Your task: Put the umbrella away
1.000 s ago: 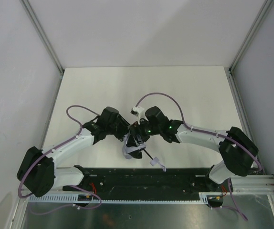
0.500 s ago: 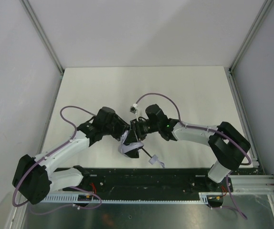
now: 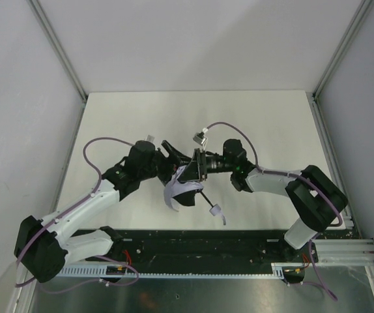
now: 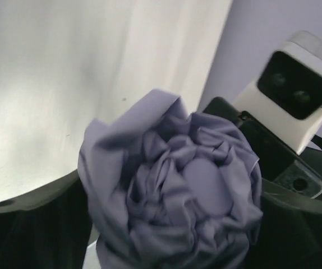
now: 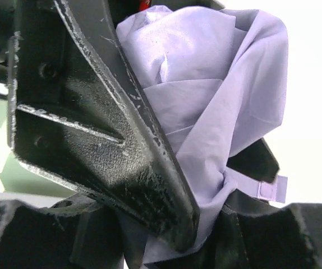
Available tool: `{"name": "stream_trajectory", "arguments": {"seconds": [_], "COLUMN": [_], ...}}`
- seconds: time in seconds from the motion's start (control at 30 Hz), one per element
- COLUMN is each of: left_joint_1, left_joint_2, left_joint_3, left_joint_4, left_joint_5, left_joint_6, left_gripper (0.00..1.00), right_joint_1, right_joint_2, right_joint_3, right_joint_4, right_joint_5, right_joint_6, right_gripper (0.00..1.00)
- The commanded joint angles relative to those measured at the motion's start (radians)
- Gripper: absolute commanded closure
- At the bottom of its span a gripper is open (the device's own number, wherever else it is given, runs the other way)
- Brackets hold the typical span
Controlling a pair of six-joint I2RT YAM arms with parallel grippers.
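Mid-frame, the right gripper (image 3: 197, 168) clamps the umbrella (image 3: 172, 189) by its bunched canopy; whether the left gripper (image 3: 172, 153) beside it grips is unclear.

My arms were bent inward, wrists almost meeting. My right gripper (image 3: 197, 168) pinched the umbrella (image 4: 172, 190); fingers of my left gripper (image 3: 174, 154) sat either side of its canopy, whether pressing I couldn't tell.
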Motion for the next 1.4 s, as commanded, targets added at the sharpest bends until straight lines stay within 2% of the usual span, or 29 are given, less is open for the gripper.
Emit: {"name": "stream_trajectory", "arguments": {"seconds": [0.0, 0.13, 0.27, 0.33, 0.37, 0.43, 0.47, 0.53, 0.57, 0.6, 0.67, 0.73, 0.9, 1.0, 1.2, 1.37], "left_joint_1": [-0.023, -0.024, -0.026, -0.028, -0.028, -0.027, -0.028, -0.023, -0.018, -0.013, -0.006, 0.008, 0.039, 0.053, 0.089, 0.108], "left_joint_2": [0.009, 0.006, 0.001, -0.008, -0.016, -0.038, -0.050, -0.070, -0.081, -0.095, -0.122, -0.138, -0.121, -0.125, -0.148, -0.147], "left_joint_3": [0.063, 0.075, 0.093, 0.093, 0.092, 0.089, 0.090, 0.101, 0.106, 0.105, 0.091, 0.088, 0.134, 0.142, 0.191, 0.258], "left_joint_4": [0.076, 0.093, 0.110, 0.110, 0.111, 0.111, 0.112, 0.116, 0.123, 0.141, 0.217, 0.328, 0.506, 0.609, 0.736, 0.816], "left_joint_5": [0.031, 0.003, -0.011, -0.032, -0.046, -0.106, -0.141, -0.224, -0.260, -0.292, -0.338, -0.345, -0.325, -0.336, -0.396, -0.388], "left_joint_6": [0.060, 0.066, 0.069, 0.058, 0.057, 0.057, 0.062, 0.091, 0.100, 0.105, 0.111, 0.118, 0.138, 0.164, 0.216, 0.227], "left_gripper": [0.22, 0.44, 0.88, 0.97, 0.98, 1.00, 1.00, 1.00, 1.00, 1.00, 1.00, 1.00, 1.00, 1.00, 1.00, 1.00], "right_joint_1": [-0.021, -0.029, -0.037, -0.049, -0.057, -0.073, -0.079, -0.083, -0.084, -0.086, -0.093, -0.117, -0.146, -0.170, -0.274, -0.356], "right_joint_2": [0.028, 0.074, 0.095, 0.098, 0.092, 0.060, 0.033, -0.047, -0.095, -0.152, -0.249, -0.335, -0.431, -0.499, -0.647, -0.651], "right_joint_3": [0.017, 0.017, 0.015, 0.013, 0.009, -0.002, -0.004, -0.001, 0.009, 0.024, 0.064, 0.107, 0.277, 0.346, 0.355, 0.289], "right_joint_4": [0.491, 0.716, 0.749, 0.735, 0.708, 0.570, 0.447, 0.169, 0.025, -0.132, -0.374, -0.547, -0.853, -0.977, -1.169, -1.276], "right_joint_5": [-0.134, -0.167, -0.181, -0.175, -0.167, -0.142, -0.124, -0.056, -0.009, 0.037, 0.135, 0.215, 0.323, 0.455, 0.748, 0.751], "right_joint_6": [0.320, 0.507, 0.556, 0.557, 0.540, 0.449, 0.378, 0.202, 0.108, 0.024, -0.095, -0.168, -0.299, -0.327, -0.227, 0.095], "right_gripper": [1.00, 1.00, 1.00, 0.99, 0.92, 0.69, 0.56, 0.22, 0.11, 0.06, 0.02, 0.01, 0.01, 0.01, 0.01, 0.01]}}
